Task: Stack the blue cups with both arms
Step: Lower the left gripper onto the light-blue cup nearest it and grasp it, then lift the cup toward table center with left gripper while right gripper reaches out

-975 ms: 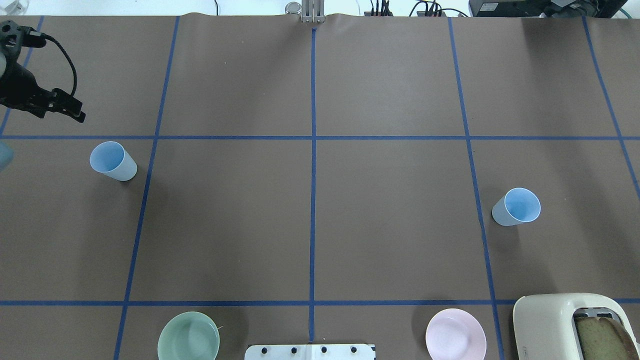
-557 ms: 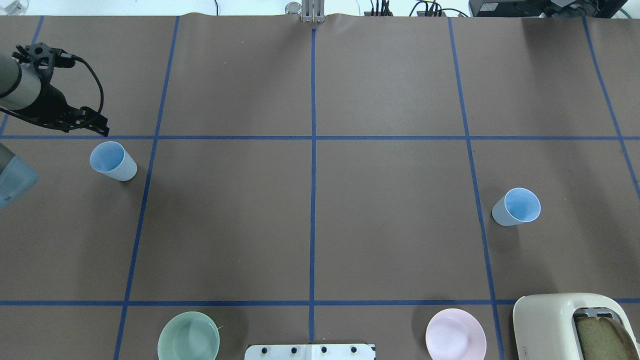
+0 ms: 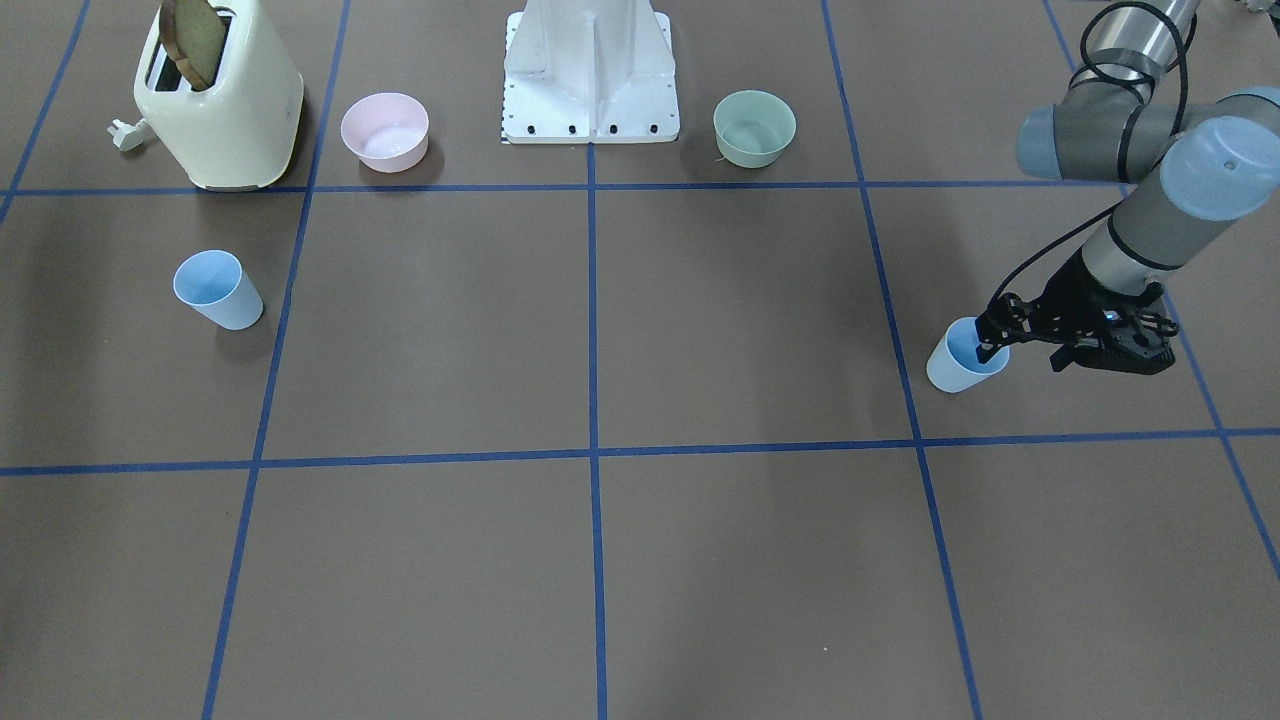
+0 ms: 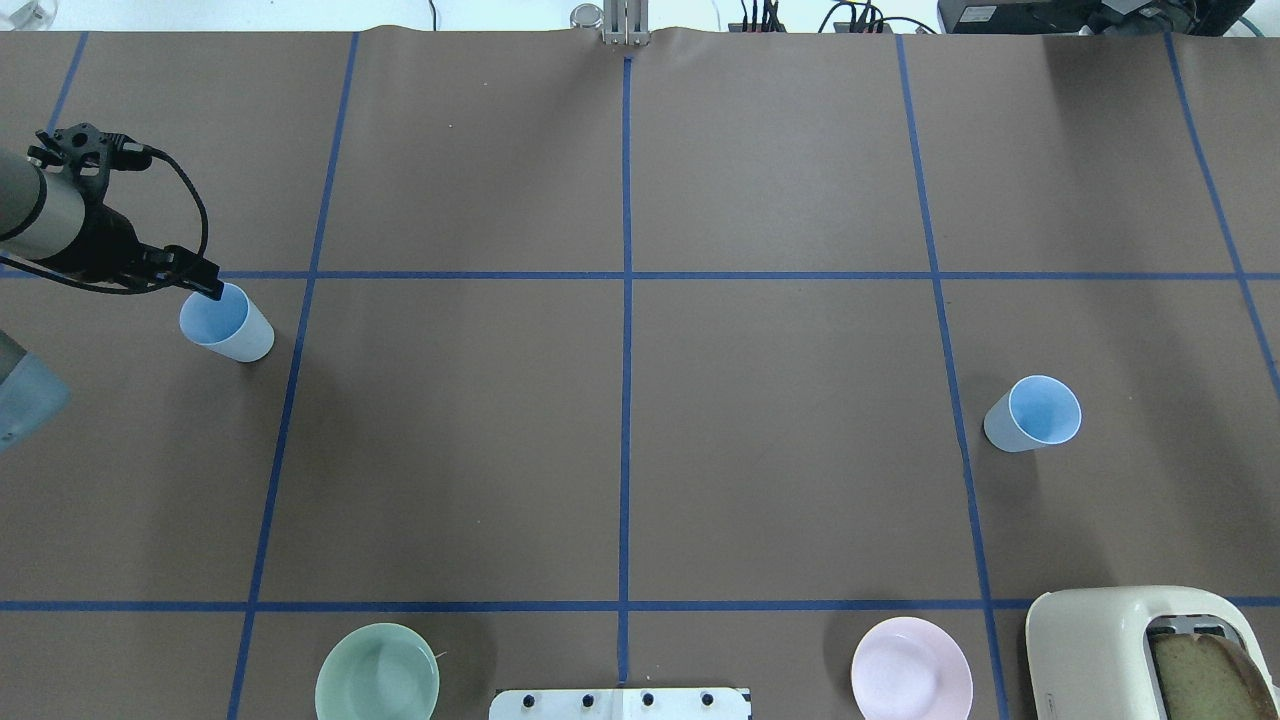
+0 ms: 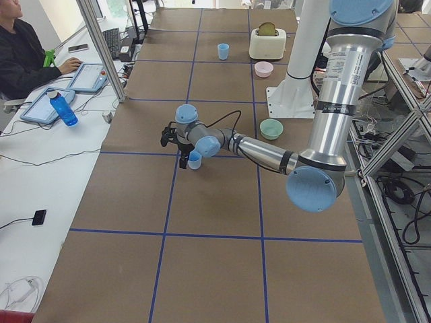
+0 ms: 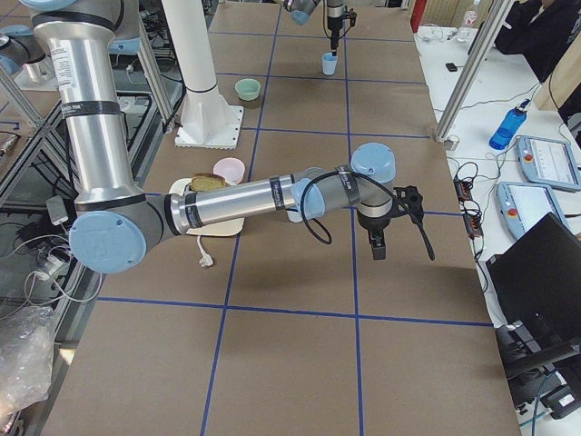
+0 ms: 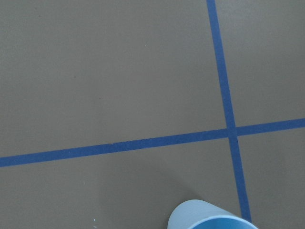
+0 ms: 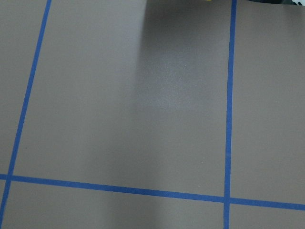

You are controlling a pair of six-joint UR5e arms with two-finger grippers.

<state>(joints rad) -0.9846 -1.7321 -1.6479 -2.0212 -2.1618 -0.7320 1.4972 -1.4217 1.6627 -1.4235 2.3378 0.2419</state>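
Right now the left gripper (image 3: 1020, 352) is down at one of the two blue cups. This left cup (image 4: 227, 322) stands upright, mouth up, near a crossing of the blue tape lines (image 4: 626, 400) on the brown table (image 4: 640, 500). The gripper's fingers are spread. One black fingertip (image 3: 985, 348) hangs over the cup's mouth at the rim, and the other sits outside the wall, on the side away from the table's middle. Nothing is pinched, and I cannot tell whether the inner finger touches the plastic. The left wrist camera catches only the cup's rim, at the bottom edge of its view.

The second cup (image 4: 1035, 413) also stands upright, well apart from the first, over on the robot's right half. The right gripper (image 6: 375, 243) hangs pointing down over the table far out on that side, well away from that cup. It shows only from the side, so I cannot tell whether its fingers are spread or pressed together. Its wrist camera sees only brown paper and tape.

Along the robot's edge, to either side of the white base (image 3: 590, 80), sit a green bowl (image 4: 377, 672) and a pink bowl (image 4: 911, 668). Beyond the pink one is a cream toaster (image 4: 1100, 650) with a slice of bread (image 4: 1205, 675) in one slot.
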